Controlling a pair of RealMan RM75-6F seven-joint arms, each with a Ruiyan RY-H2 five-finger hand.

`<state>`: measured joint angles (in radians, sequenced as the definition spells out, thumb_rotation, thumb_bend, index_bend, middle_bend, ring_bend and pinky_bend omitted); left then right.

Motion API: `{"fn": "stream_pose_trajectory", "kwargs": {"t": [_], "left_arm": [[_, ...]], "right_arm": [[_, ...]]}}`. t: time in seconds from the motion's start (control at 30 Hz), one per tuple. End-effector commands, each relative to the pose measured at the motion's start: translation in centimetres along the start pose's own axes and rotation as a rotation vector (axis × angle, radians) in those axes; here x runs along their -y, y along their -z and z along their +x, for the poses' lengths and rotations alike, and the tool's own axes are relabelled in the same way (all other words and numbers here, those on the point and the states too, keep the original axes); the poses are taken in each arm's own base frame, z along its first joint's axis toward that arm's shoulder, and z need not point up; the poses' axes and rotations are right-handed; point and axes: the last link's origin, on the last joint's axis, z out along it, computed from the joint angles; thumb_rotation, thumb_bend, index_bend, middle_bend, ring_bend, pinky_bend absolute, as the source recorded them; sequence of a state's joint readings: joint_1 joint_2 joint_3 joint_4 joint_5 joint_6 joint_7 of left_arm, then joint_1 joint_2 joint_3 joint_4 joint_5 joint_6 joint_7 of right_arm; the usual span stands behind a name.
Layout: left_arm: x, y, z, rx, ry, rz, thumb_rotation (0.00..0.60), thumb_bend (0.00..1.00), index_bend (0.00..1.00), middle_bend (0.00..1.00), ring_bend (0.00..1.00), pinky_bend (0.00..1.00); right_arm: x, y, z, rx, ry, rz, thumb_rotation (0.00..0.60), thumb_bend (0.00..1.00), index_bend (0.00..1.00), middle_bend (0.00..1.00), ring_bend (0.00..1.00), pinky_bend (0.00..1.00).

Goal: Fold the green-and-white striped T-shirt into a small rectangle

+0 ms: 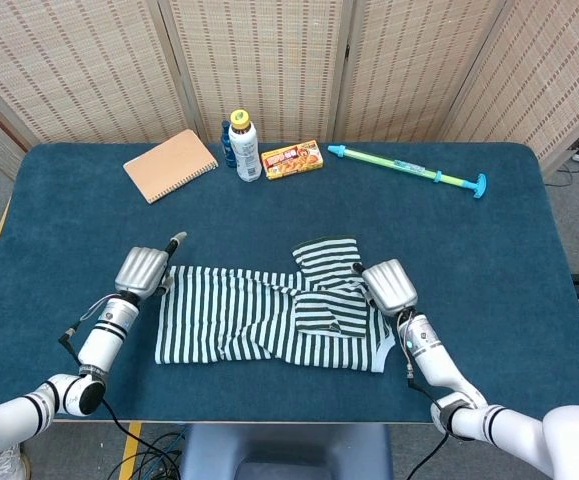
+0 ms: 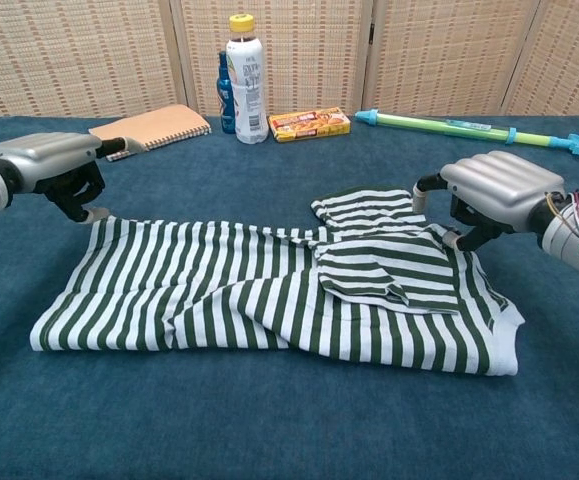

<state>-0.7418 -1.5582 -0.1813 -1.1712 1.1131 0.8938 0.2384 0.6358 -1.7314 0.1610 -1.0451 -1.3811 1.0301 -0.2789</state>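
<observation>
One green-and-white striped T-shirt (image 1: 269, 315), lying flat and partly folded near the front middle of the blue-carpeted worktop (image 1: 529, 260), long side running left to right, one sleeve section doubled over on its right half.

Two hands. Left hand (image 1: 141, 271) at the shirt's far-left corner, thumb tip meeting the cloth in the chest view (image 2: 54, 162), holding nothing, most fingers curled under, one finger pointing outward. Right hand (image 1: 389, 285) at the shirt's right end beside the folded sleeve (image 2: 496, 190), fingers curled down with tips at or just above the cloth; whether any fabric is pinched cannot be told.

Behind the shirt, along the far edge of the worktop, five other things:
- One tan spiral-bound notebook (image 1: 170, 165), far-left of the shirt.
- One white plastic bottle with a yellow cap (image 1: 245, 147), directly behind the shirt.
- One small dark-blue bottle (image 1: 226, 143), touching or just beside the white bottle on its left.
- One orange-and-yellow snack box (image 1: 291, 159), just right of the white bottle.
- One long green-and-blue toy pump (image 1: 409, 171), far-right of the shirt.
</observation>
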Motion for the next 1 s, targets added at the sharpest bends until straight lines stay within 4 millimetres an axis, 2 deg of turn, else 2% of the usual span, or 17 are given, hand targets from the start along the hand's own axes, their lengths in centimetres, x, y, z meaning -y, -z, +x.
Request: {"fn": "stream_pose_trajectory", "kwargs": {"t": [0.03,0.17,0.3,0.43,0.57,0.67,0.8,0.9,1.0], "left_arm": [[0.2,0.1,0.2,-0.008,0.006,0.007,0.6,0.4,0.0,0.84,0.83,0.94],[0.5,0.2,0.5,-0.02,0.019,0.019,0.6,0.4,0.0,0.84,0.83,0.94],[0.7,0.8,0.9,-0.038,0.032,0.023,0.6,0.4,0.0,0.84,0.83,0.94],[0.8,1.4,1.2,-0.047,0.031,0.017,0.6,0.4,0.0,0.84,0.83,0.94],[0.7,1.7,1.3,-0.049,0.031,0.014,0.6,0.4,0.0,0.84,0.83,0.94],[0.7,1.7,1.3,-0.046,0.034,0.017,0.6,0.4,0.0,0.84,0.82,0.94],[0.6,1.9,1.4,-0.051,0.039,0.017,0.6,0.4,0.0,0.84,0.82,0.94],[0.7,2.1,1.6,-0.057,0.047,0.016,0.6,0.4,0.0,0.84,0.82,0.94],[0.7,2.4,1.7,-0.06,0.052,0.015,0.6,0.4,0.0,0.84,0.82,0.94]], "right_arm": [[-0.3,-0.5,0.4,-0.019,0.002,-0.005,0.6,0.39,0.29,0.98,1.0,1.0],[-0.5,-1.0,1.4,-0.049,-0.01,0.002,0.6,0.39,0.27,0.98,1.0,1.0],[-0.4,0.0,2.5,-0.084,-0.013,0.061,0.6,0.4,0.27,0.98,1.0,1.0],[-1.4,0.7,3.1,-0.096,0.004,0.041,0.6,0.38,0.27,0.98,1.0,1.0],[-2.3,0.7,2.8,-0.068,0.015,0.004,0.6,0.15,0.2,0.97,1.0,1.0],[-2.3,0.4,2.5,-0.051,0.01,-0.009,0.6,0.05,0.17,0.97,1.0,1.0],[-2.2,0.6,2.3,-0.037,0.011,0.005,0.6,0.01,0.16,0.97,1.0,1.0],[-1.7,1.9,2.6,-0.034,-0.011,0.058,0.6,0.01,0.17,0.97,1.0,1.0],[-1.4,3.6,2.5,-0.005,-0.022,0.116,0.6,0.03,0.25,0.97,1.0,1.0]]}}
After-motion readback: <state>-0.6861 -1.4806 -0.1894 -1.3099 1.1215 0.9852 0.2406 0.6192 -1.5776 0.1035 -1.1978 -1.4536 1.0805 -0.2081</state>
